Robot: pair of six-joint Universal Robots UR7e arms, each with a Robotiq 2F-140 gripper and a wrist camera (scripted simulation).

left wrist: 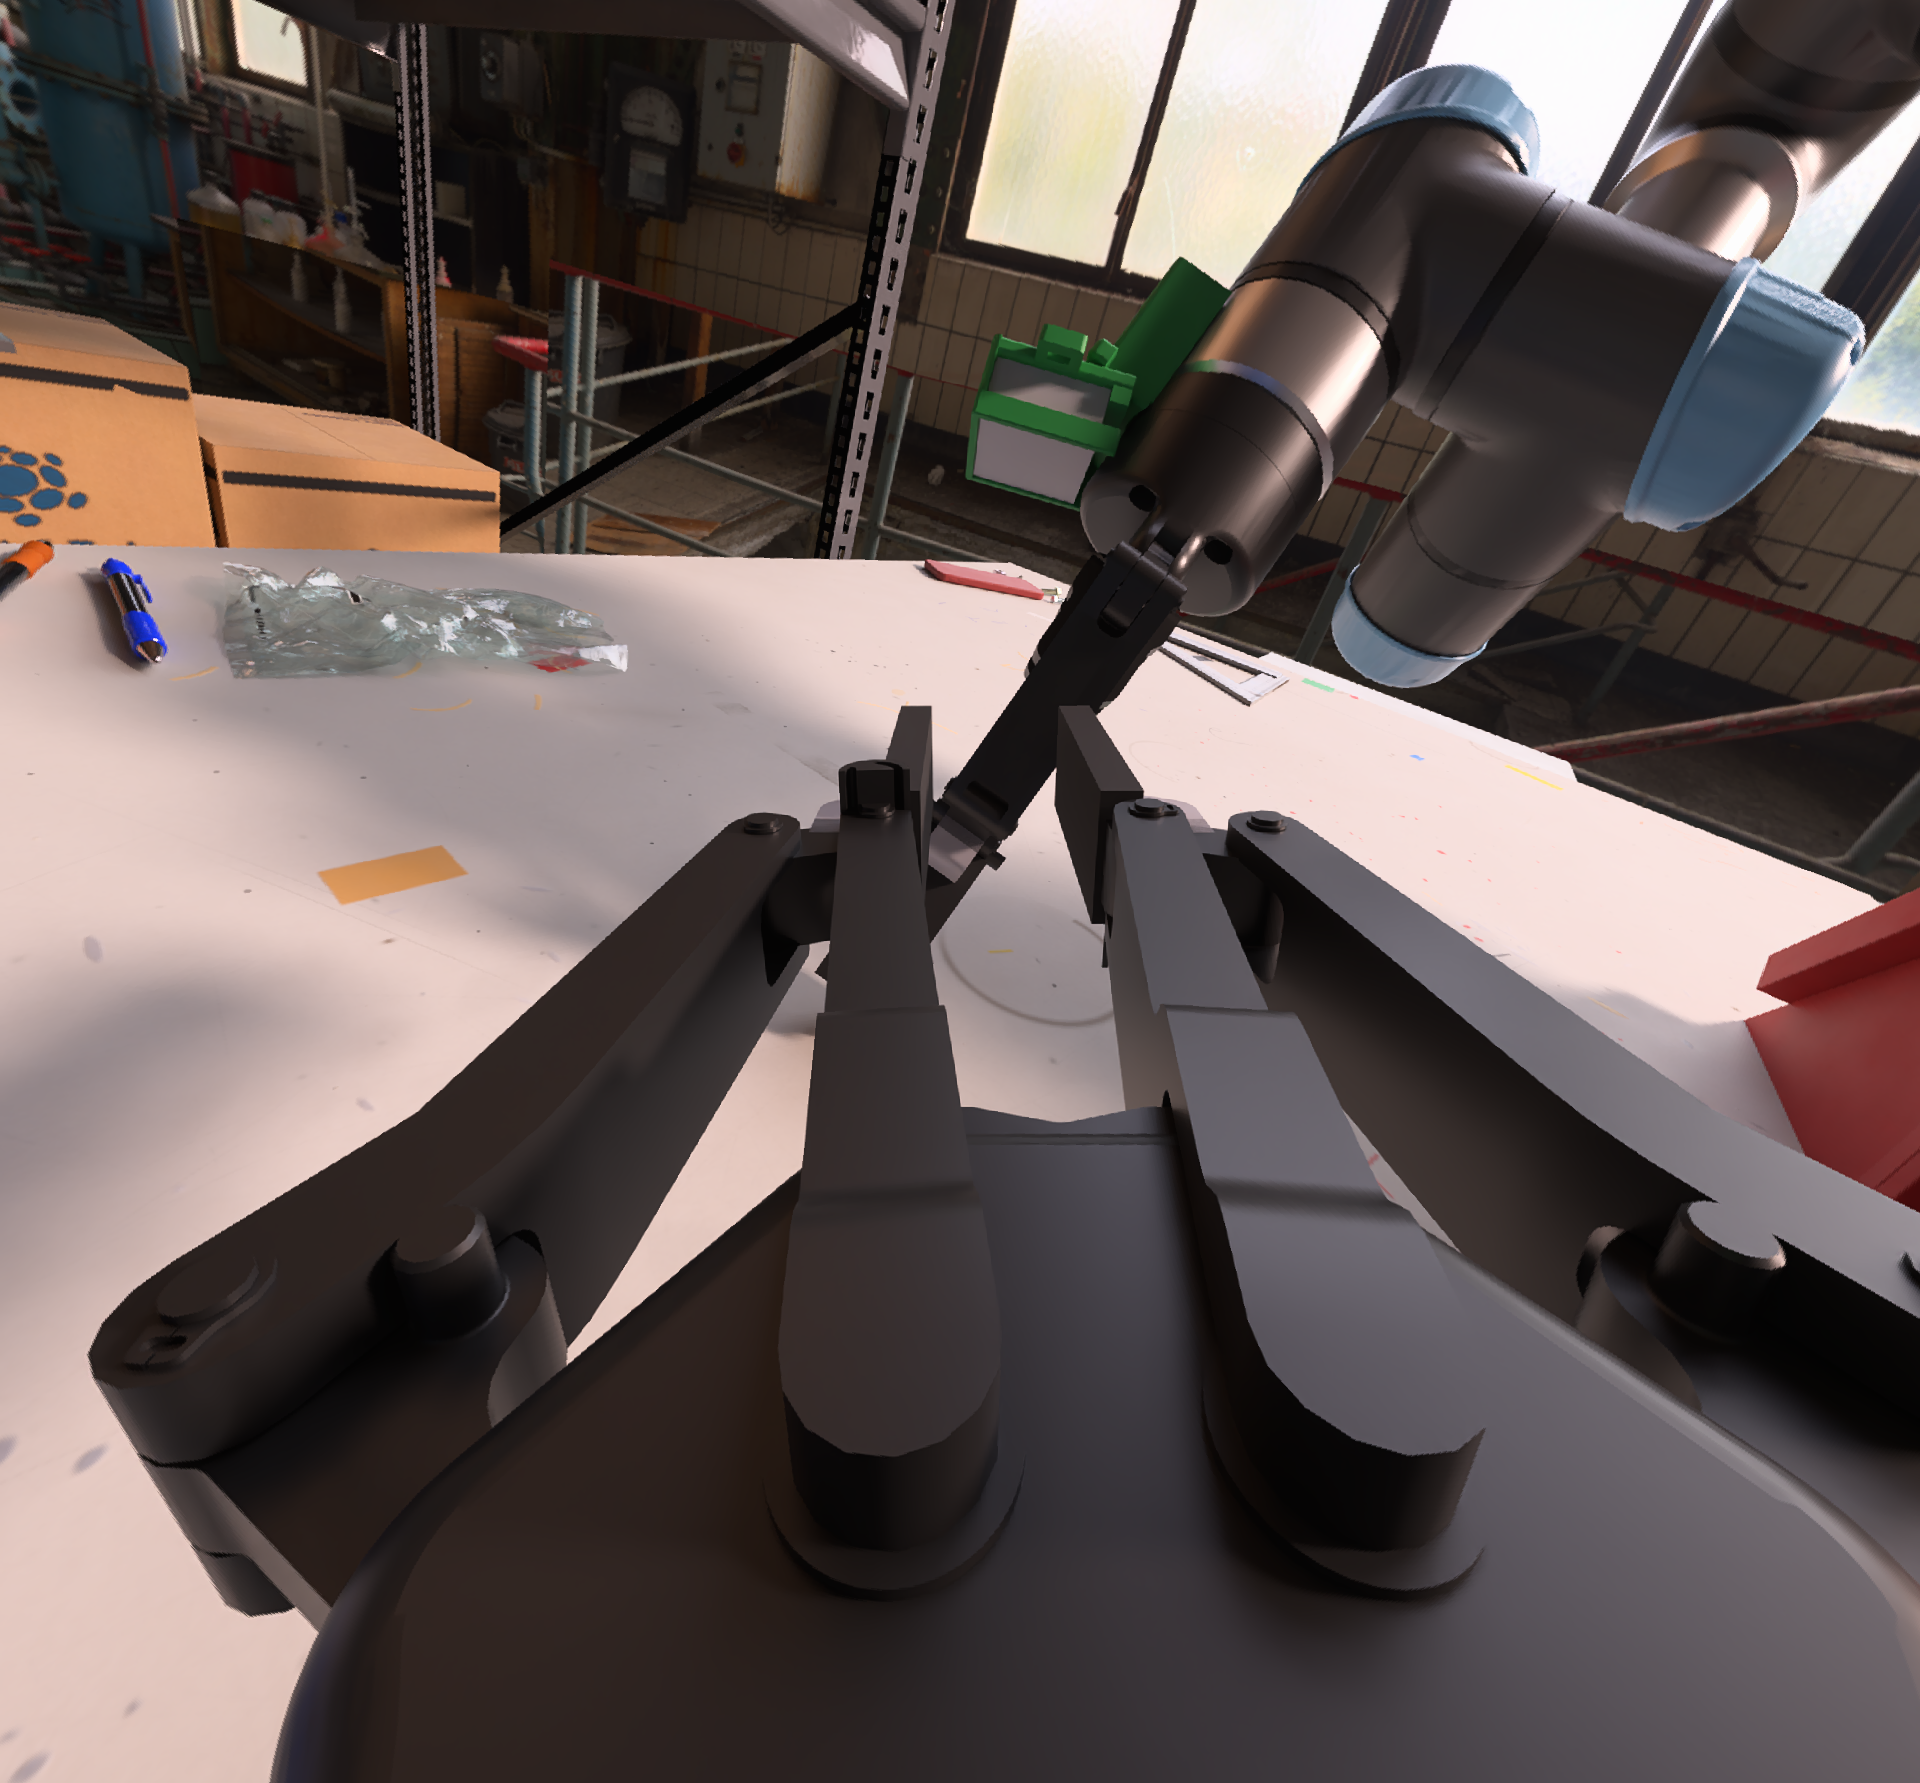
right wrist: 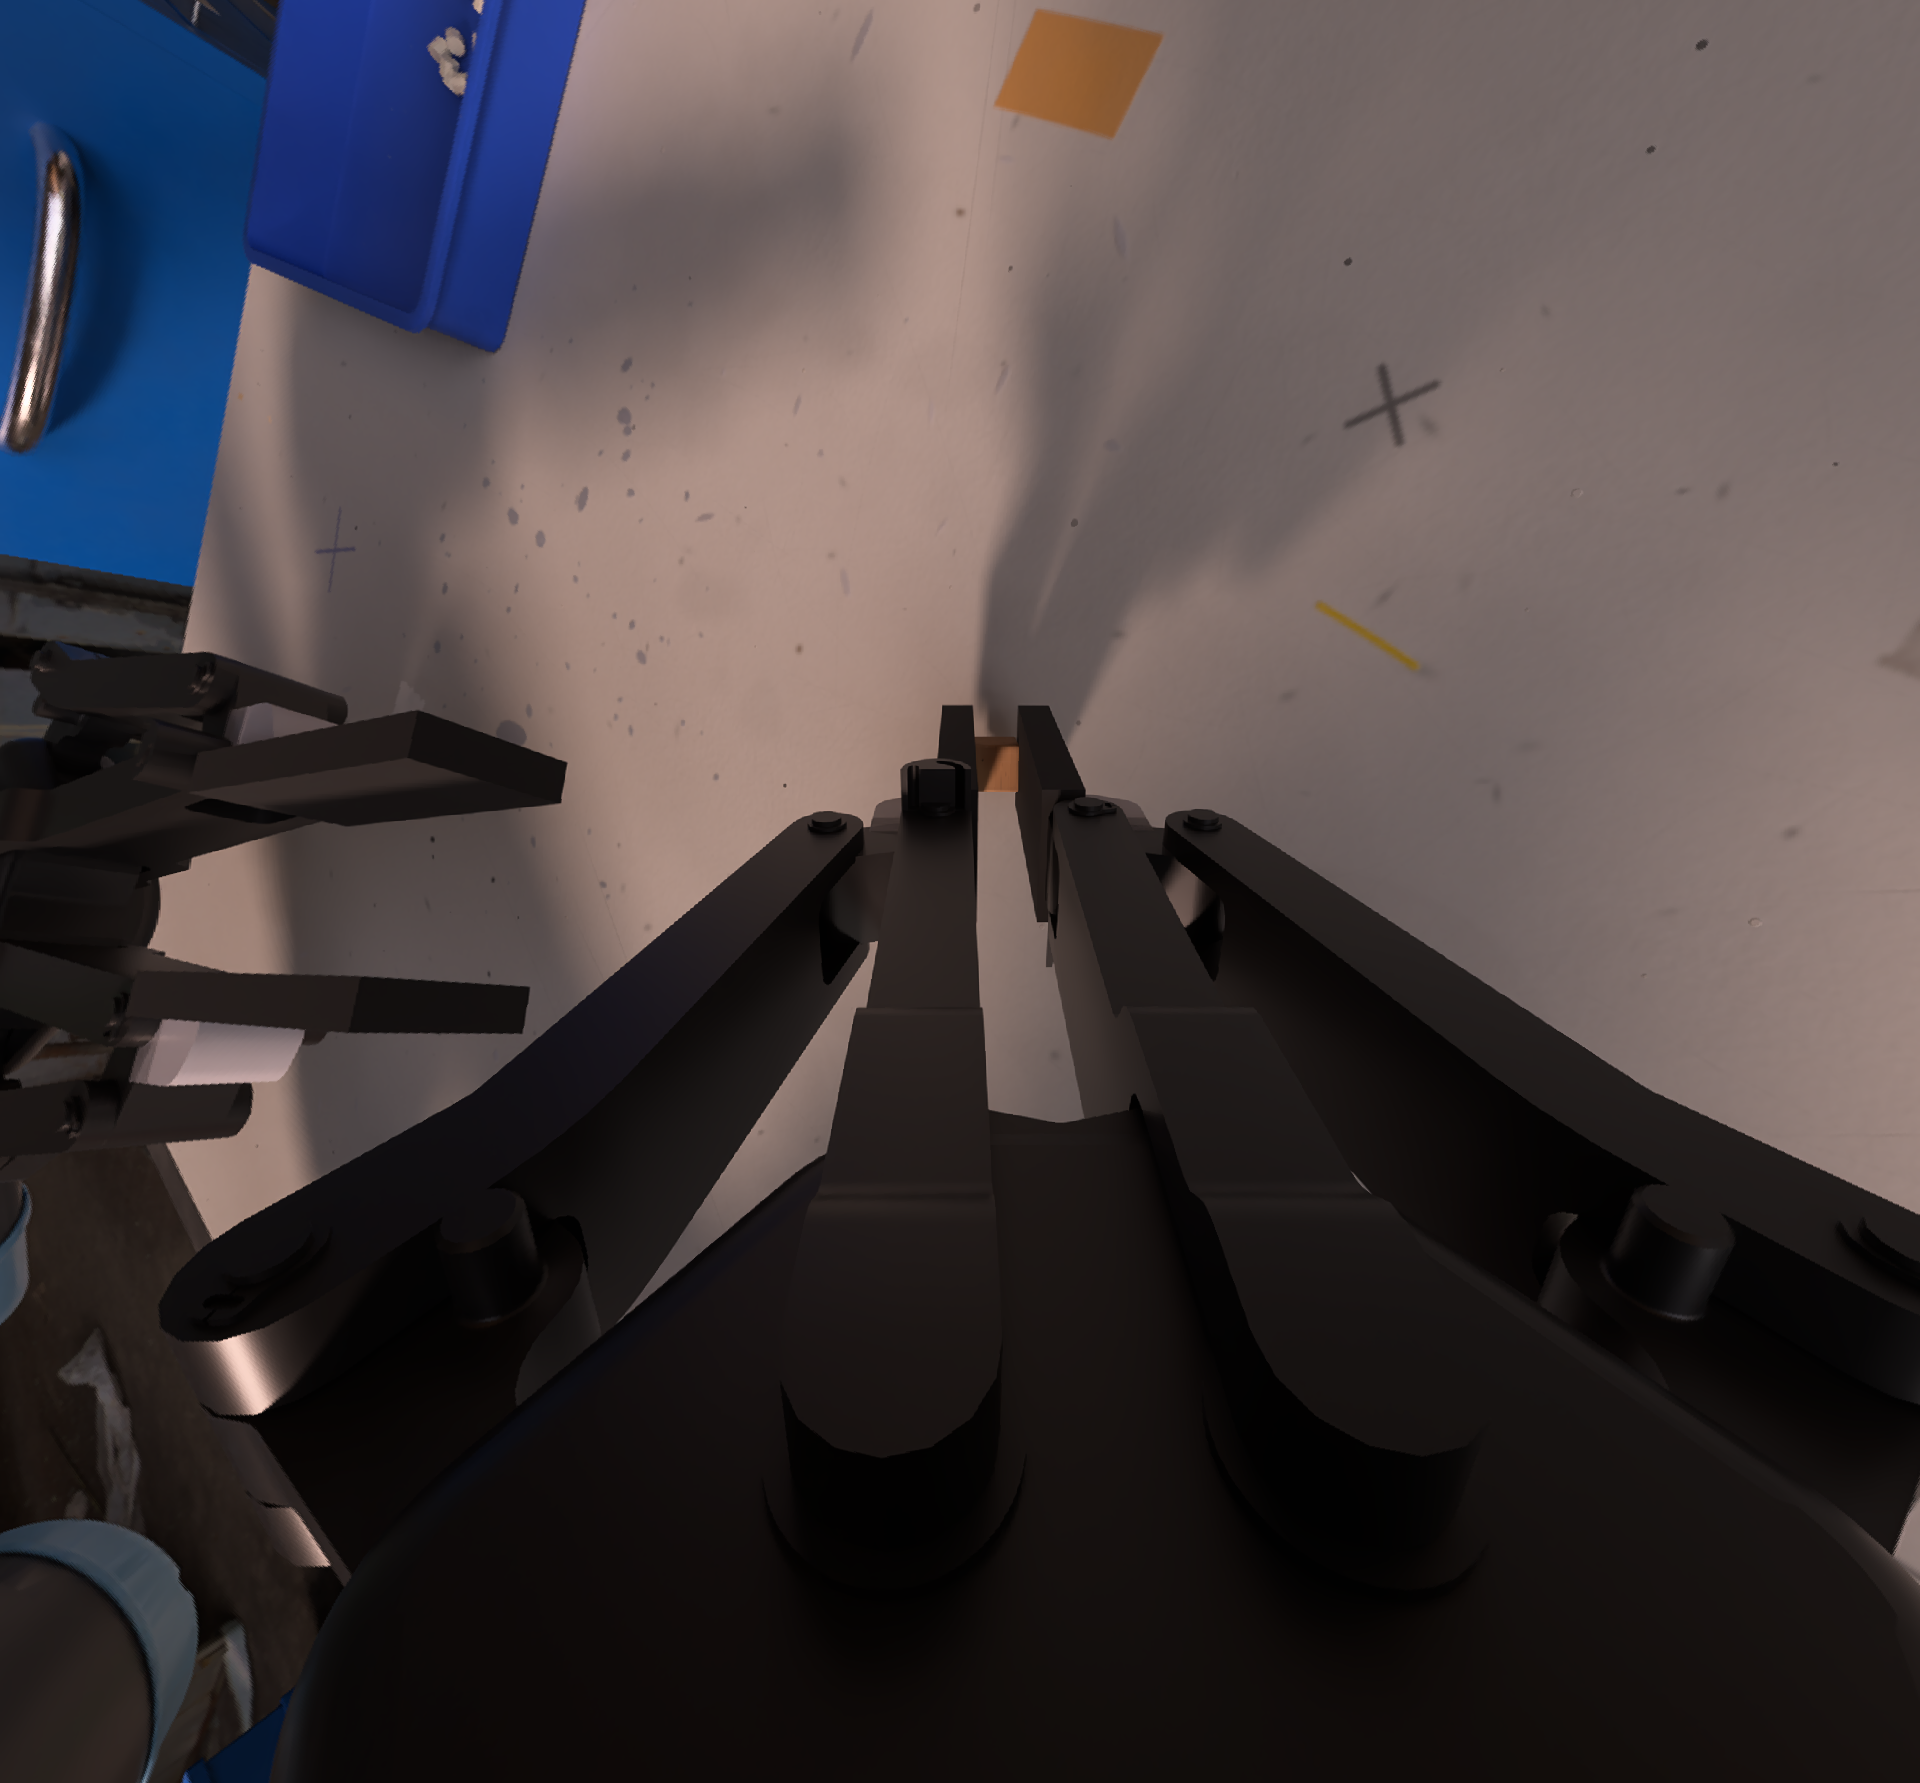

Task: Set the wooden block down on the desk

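A small tan wooden block (right wrist: 1000,763), flat-faced and matte, is sitting clamped between the dark metal fingers of the right end effector (right wrist: 997,746) above the pale, speckled worktop (right wrist: 1455,279). The left end effector (left wrist: 992,757) is hanging empty, fingers apart.

The pale, speckled desk (left wrist: 644,902) carries a blue pen (left wrist: 133,611) beside a crumpled clear bag (left wrist: 416,619), an orange patch (left wrist: 392,873), a pink card (left wrist: 982,579) at the far edge, a red block (left wrist: 1849,1037) and a blue tray (right wrist: 416,92).
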